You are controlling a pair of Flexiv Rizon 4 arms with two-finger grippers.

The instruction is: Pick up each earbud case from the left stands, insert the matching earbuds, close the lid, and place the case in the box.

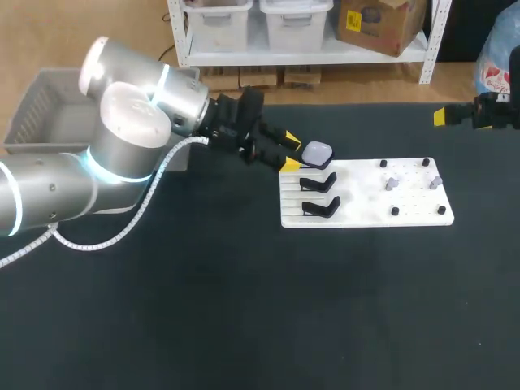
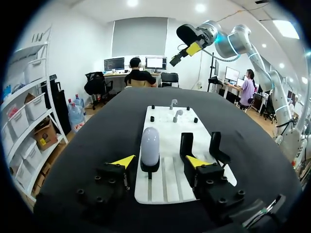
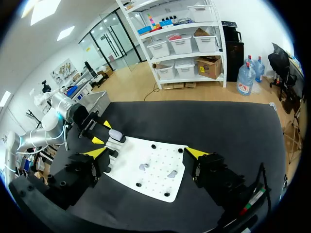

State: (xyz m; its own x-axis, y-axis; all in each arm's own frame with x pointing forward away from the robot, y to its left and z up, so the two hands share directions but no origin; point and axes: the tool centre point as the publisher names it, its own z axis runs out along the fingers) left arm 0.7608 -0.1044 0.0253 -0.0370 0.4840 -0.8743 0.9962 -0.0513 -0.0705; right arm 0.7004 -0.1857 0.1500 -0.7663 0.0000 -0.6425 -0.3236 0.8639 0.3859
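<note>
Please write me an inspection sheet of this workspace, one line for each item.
Surface: black table carrying a white board.
Job's things: one earbud case on the far stand; two nearer stands empty; two earbuds on the board's pegs; grey box at the far left.
Clutter: nothing seen.
Grippers: left pincer open, just short of the case, not touching; right pincer open, above the table's right side.
Cables: white coiled cable along the left arm.
Surroundings: nothing seen reaching over the table.
</note>
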